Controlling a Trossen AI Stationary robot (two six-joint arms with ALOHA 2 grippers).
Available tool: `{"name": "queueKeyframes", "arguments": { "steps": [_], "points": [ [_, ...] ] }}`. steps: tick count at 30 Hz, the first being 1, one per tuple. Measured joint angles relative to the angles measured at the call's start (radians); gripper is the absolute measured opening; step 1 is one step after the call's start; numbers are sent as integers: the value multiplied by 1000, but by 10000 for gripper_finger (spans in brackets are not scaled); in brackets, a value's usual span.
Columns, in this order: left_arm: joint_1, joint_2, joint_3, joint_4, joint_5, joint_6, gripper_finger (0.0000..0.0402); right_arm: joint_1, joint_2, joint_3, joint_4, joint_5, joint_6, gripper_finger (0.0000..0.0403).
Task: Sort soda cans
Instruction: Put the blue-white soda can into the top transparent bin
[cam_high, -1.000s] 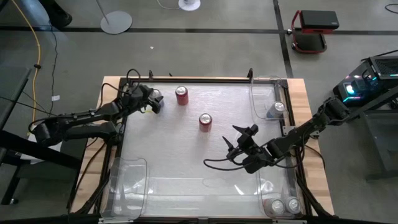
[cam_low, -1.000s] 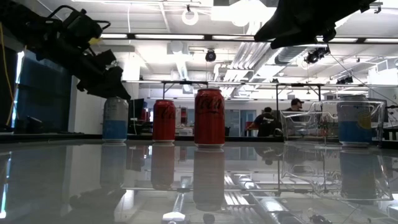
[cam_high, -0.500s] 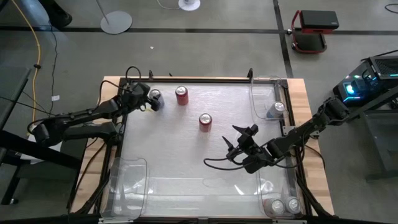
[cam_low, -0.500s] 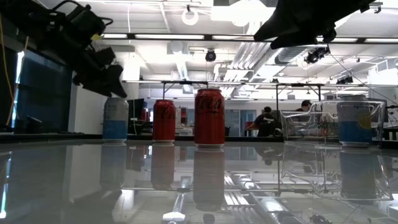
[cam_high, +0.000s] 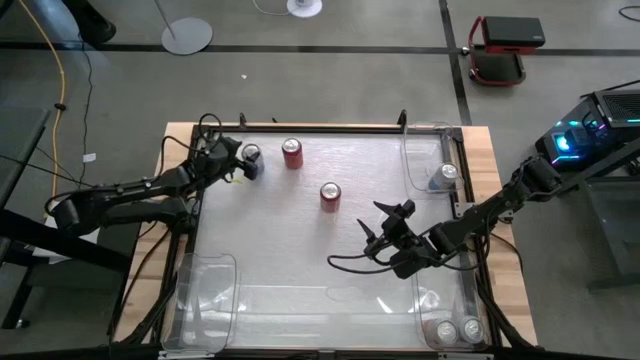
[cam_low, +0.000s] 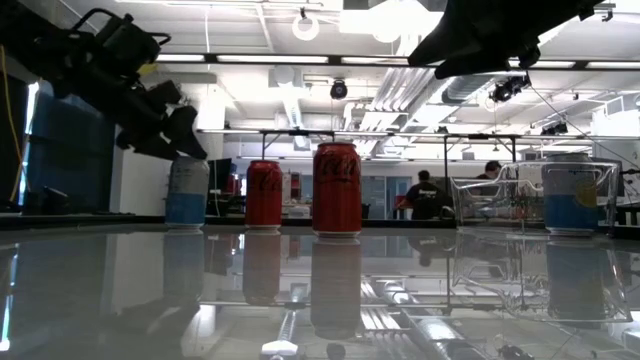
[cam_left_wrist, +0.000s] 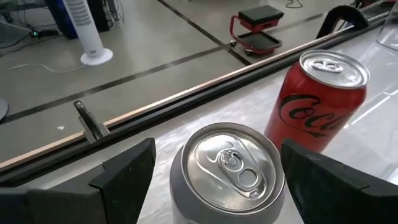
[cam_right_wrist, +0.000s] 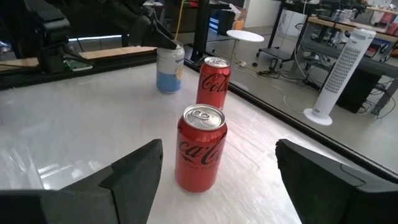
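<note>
The far red can (cam_high: 292, 153) is the landmark here. It stands near the back edge of the table (cam_high: 300, 260).

Some things are hard to see. From above, the left gripper (cam_high: 240, 166) covers part of the silver-blue can (cam_high: 250, 155), which stands just beside the far red can, toward the left arm. In the low view the right gripper's dark fingers show at the top. Two silver cans (cam_high: 456, 331) sit in a clear bin (cam_high: 430, 300) at the near right corner, well away from the far red can. Another silver-blue can (cam_high: 446, 174) stands in a clear bin (cam_high: 415, 165) off to the right of the far red can. People far behind the table are too small to make out.

The left arm reaches in low from the left side. Its gripper is spread wide, one finger on each side of the silver-blue can, not squeezing it.

The right arm bends in from the right side. The right gripper (cam_high: 388, 232) hangs above the table with its fingers wide apart, holding nothing. It points at the near red can (cam_high: 330, 195), which stands in front of the far red can, a little to the right.
</note>
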Motion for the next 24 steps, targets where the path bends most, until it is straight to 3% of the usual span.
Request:
{"name": "queueKeyframes", "arguments": {
  "steps": [7,12,24],
  "points": [
    [-7,-4,55,-41,0,16,321,0,0,0,0,-1,-1,300],
    [-39,-3,58,-127,-79,-26,321,0,0,0,3,-4,12,300],
    [-60,0,-69,42,-84,-67,321,0,0,0,3,-7,16,300]
  ]
}}
